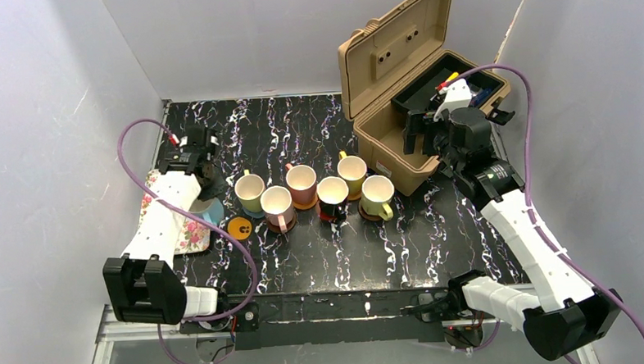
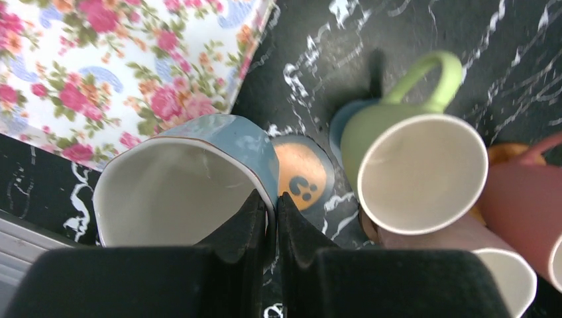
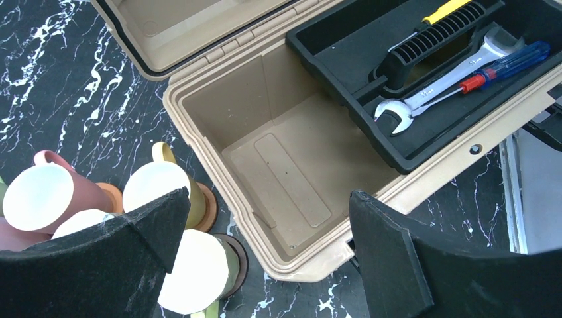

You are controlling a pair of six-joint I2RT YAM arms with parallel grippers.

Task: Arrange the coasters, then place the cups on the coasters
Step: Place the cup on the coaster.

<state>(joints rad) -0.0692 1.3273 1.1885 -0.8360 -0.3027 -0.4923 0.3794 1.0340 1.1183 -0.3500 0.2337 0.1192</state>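
My left gripper [image 2: 272,202] is shut on the rim of a pale blue cup [image 2: 185,179], one finger inside and one outside. The cup [image 1: 211,210] hangs tilted in the air over the floral tray's right edge. Just beyond it an orange coaster with a dark mark [image 2: 301,175] lies bare on the table [image 1: 239,228]. A green cup [image 2: 417,172] stands on a grey-blue coaster. Several more cups stand in a row on coasters: pink [image 1: 277,204], rose [image 1: 301,183], black [image 1: 332,194], yellow [image 1: 352,172], lime [image 1: 377,196]. My right gripper [image 3: 268,218] hangs open above the toolbox, holding nothing.
A floral tray [image 2: 119,73] lies at the left under my left arm. An open tan toolbox [image 1: 399,146] stands at the back right, its black insert [image 3: 424,86] holding a wrench and screwdrivers. The lime cup [image 3: 195,271] stands close to the toolbox corner.
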